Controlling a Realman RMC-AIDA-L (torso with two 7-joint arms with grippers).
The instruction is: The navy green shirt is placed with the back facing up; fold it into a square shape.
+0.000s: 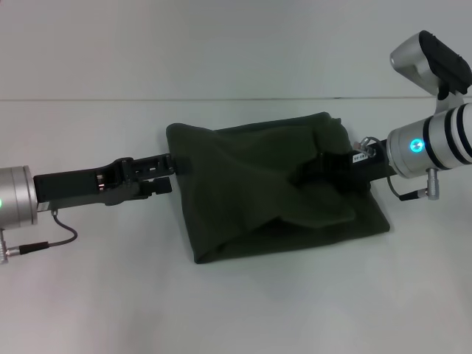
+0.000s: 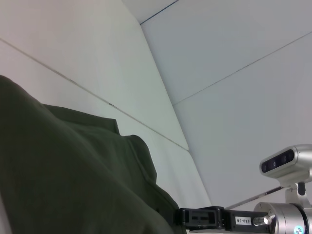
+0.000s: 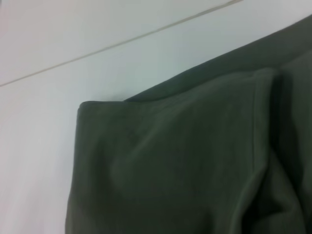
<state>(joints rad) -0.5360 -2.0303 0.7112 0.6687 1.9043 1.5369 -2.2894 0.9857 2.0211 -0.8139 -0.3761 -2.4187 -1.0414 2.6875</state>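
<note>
The navy green shirt (image 1: 243, 206) lies bunched and partly folded in the middle of the white table (image 1: 236, 310), with creases running across it between the two grippers. My left gripper (image 1: 168, 168) is at the shirt's left edge and open. My right gripper (image 1: 313, 168) reaches in from the right over the shirt, its tips sunk in a hollow of folds that gather on it. The shirt fills the near part of the left wrist view (image 2: 73, 170) and of the right wrist view (image 3: 170, 170). The right gripper also shows in the left wrist view (image 2: 195, 218).
The table's far edge meets a pale wall (image 1: 221, 44). Bare table surface surrounds the shirt on all sides. The right arm's wrist camera (image 1: 431, 59) sticks up at the upper right.
</note>
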